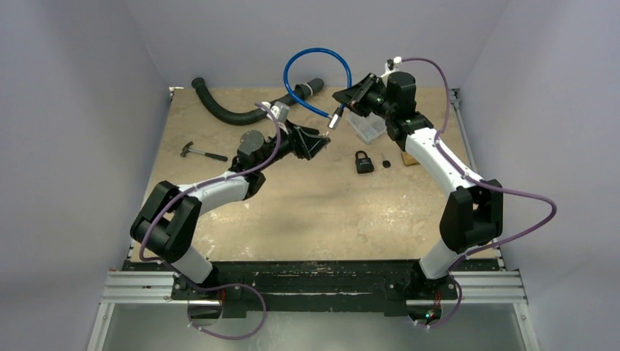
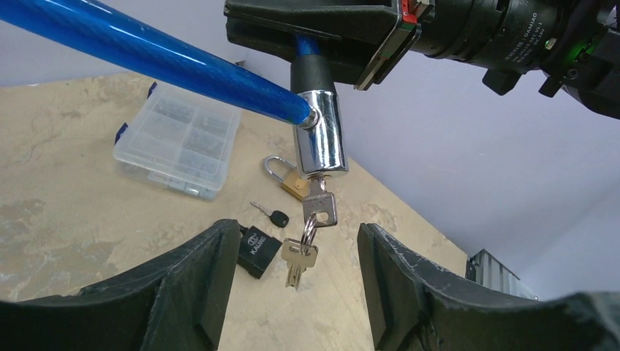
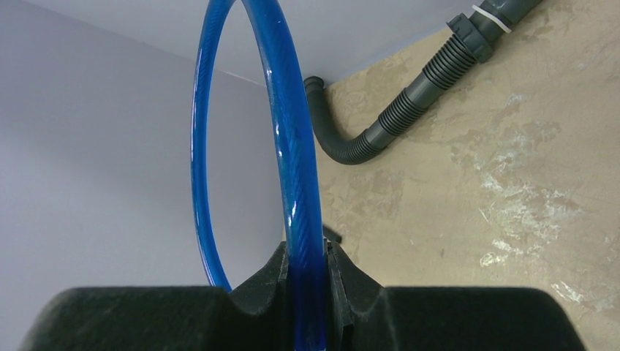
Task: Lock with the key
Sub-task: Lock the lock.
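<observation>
Above the table point(image 1: 307, 212), right claw point(image 3: 307, 270) clamped on blue cable lock point(image 2: 146, 55), left claw point(image 2: 292, 232) apart beneath its key point(image 2: 322, 208).

Left gripper point(image 2: 296, 241) jaws apart; right gripper point(image 3: 305, 267) jaws clamped

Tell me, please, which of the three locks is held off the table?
The blue cable lock, clamped in the right gripper with keys hanging from it; the black padlock and brass padlock lie on the table.
</observation>
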You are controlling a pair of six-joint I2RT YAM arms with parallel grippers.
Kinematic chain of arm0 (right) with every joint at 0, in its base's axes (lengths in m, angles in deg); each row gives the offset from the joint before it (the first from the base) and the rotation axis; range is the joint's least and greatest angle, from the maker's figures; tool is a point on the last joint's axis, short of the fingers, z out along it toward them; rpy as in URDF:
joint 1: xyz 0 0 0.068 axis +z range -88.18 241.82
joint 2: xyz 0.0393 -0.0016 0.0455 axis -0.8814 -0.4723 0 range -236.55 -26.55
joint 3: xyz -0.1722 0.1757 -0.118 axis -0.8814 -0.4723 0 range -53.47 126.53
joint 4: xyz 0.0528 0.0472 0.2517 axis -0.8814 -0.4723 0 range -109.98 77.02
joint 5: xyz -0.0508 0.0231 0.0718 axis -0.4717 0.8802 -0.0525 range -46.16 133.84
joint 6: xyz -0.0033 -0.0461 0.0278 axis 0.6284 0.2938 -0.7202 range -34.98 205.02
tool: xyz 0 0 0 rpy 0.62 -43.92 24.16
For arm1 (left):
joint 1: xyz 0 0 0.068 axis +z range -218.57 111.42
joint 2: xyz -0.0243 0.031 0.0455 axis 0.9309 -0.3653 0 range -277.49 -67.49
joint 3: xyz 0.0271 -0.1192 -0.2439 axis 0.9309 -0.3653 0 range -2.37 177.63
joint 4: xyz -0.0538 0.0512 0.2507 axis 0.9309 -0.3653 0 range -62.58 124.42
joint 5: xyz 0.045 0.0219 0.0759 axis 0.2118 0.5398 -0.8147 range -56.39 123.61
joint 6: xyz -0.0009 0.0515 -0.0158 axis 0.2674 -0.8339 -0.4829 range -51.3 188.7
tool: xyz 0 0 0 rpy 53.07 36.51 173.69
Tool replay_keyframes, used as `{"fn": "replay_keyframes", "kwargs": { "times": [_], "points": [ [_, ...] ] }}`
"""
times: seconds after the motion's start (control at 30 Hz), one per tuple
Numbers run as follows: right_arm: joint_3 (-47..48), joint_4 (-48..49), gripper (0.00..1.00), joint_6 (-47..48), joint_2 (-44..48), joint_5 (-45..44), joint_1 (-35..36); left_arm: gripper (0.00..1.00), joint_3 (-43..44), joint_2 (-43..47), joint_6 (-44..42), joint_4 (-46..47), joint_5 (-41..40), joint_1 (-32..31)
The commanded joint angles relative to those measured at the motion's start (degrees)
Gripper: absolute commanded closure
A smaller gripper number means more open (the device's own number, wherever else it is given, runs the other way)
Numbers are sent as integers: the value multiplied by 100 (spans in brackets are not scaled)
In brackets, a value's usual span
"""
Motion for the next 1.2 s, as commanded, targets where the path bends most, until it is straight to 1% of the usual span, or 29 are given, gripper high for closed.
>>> {"fn": "replay_keyframes", "kwargs": {
  "times": [0.0, 0.07, 0.27, 0.33, 0.47, 0.63, 0.77, 1.03, 1.07, 1.13, 1.17],
  "points": [
    [49, 599, 100, -105, 137, 132, 34, 38, 256, -33, 19, 269, -100, -31],
    [33, 615, 100, -119, 142, 155, 45, 43, 288, -55, 45, 250, -109, -31],
    [-4, 713, 100, -148, 145, 234, 58, 65, 315, -104, 378, 280, -67, -31],
    [-20, 729, 100, -158, 161, 248, 59, 70, 318, -131, 503, 367, 38, -28],
    [-67, 796, 100, -213, 185, 297, 58, 78, 294, -221, 1040, 513, 135, -2],
    [-139, 911, 100, -246, 211, 383, 58, 90, 216, -407, 2033, 1091, 306, 64],
    [-222, 1013, 100, -285, 258, 461, 50, 99, 276, -463, 2362, 1316, 476, 83],
    [-323, 1251, 100, -403, 306, 624, 42, 100, 178, -479, 2779, 1120, 512, 161],
    [-338, 1285, 100, -404, 320, 629, 41, 98, 154, -460, 2804, 1070, 483, 181],
    [-378, 1367, 100, -390, 337, 648, 41, 89, 85, -447, 2932, 944, 378, 220],
    [-395, 1410, 100, -387, 346, 659, 41, 87, 53, -447, 2989, 889, 348, 242]
  ]
}}
